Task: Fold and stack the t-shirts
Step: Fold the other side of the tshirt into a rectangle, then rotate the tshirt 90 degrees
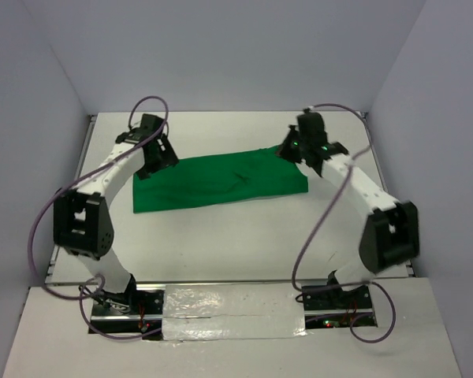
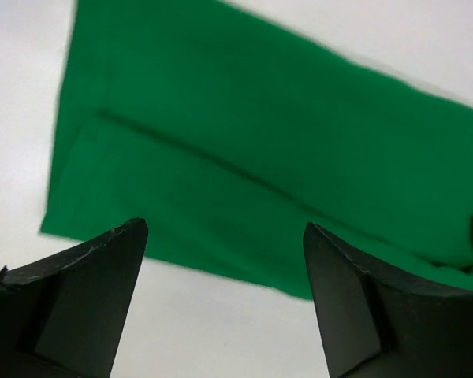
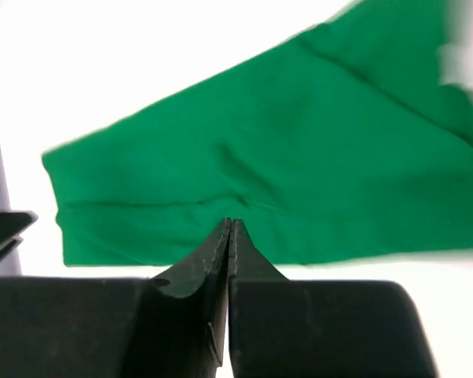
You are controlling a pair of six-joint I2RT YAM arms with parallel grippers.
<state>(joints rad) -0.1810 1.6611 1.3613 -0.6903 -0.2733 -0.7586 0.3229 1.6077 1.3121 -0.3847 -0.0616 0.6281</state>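
1. Counter (image 1: 221, 236): white and flat, filling the middle of the overhead frame; it carries everything below

2. T-shirt (image 1: 221, 181) (image 2: 260, 157) (image 3: 299, 157): one item, plain bright green, lying flat on the counter at the centre of the overhead frame. It forms a long band running left to right, its right end sitting a little higher in the frame than its left. A straight crease runs along its length in my left wrist view, and a small wrinkle shows near its middle. In that view it fills the upper and centre frame; in my right wrist view it spans from centre left to upper right

3. Left arm (image 1: 83, 220): white links with black joints, rising up the left side of the overhead frame and bending in toward the shirt's upper left corner

4. Right arm (image 1: 378, 213): same build, on the right side of the frame, bending in toward the shirt's upper right corner

5. Left fingers (image 2: 79, 299) (image 1: 152, 161): black, spread wide apart with nothing between them, at the lower edge of my wrist view, with the shirt's near edge showing in the gap

6. Right fingers (image 3: 213, 268) (image 1: 293, 150): black, pressed tightly together, the tips pointing at the shirt's near edge; no cloth visible between them

7. Cables (image 1: 39, 228): purple-grey loops, one along each arm
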